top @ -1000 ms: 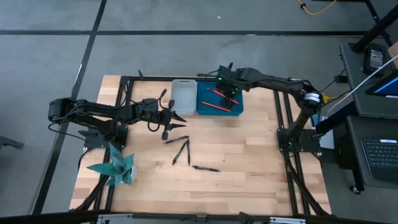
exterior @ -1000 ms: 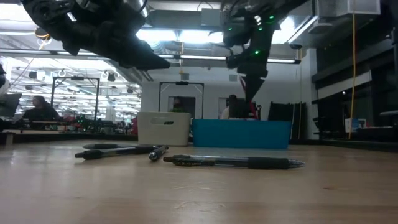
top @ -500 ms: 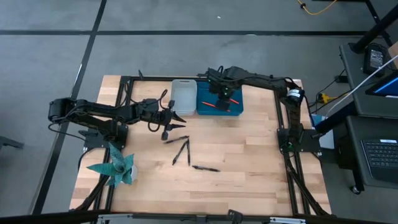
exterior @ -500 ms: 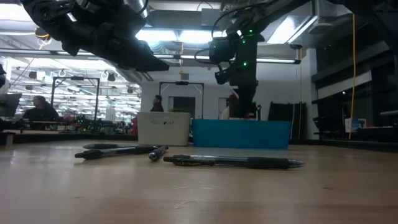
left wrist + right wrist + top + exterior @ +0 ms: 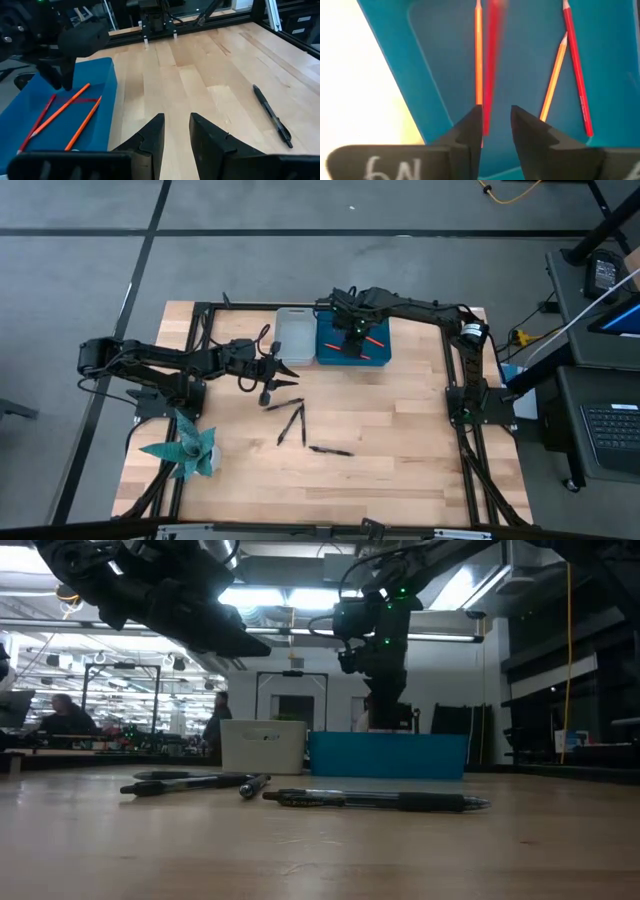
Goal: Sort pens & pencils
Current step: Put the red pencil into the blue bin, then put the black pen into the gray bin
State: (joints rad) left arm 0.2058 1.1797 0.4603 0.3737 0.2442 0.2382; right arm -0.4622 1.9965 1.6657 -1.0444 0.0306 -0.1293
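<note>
Several red and orange pencils (image 5: 555, 75) lie flat in the blue bin (image 5: 385, 358). My right gripper (image 5: 352, 332) hangs over that bin, pointing down, fingers apart (image 5: 496, 117). A blurred red pencil (image 5: 492, 60) runs through their gap. Four black pens (image 5: 290, 423) rest on the wood near the table's middle, and one pen (image 5: 272, 115) shows in the left wrist view. My left gripper (image 5: 278, 376) hovers open near the white bin (image 5: 294, 335), nothing between its fingers (image 5: 176, 135). My right gripper has the blurred red pencil (image 5: 489, 107) running lengthwise between its parted fingers, close beside one finger (image 5: 470, 127). Whether either finger touches it, I cannot tell. The fingers point down into the blue bin.
A teal-leaved plant sits at the table's near left corner. Black frame rails (image 5: 455, 380) border the table on both sides. Bare wood lies to the right of the pens. A person (image 5: 215, 730) stands in the room beyond the table.
My right gripper has gone toward the table's left over the blue bin, sunk lower and tipped steeper downward. The red pencil that hung below it in the low view no longer shows above the bin wall.
</note>
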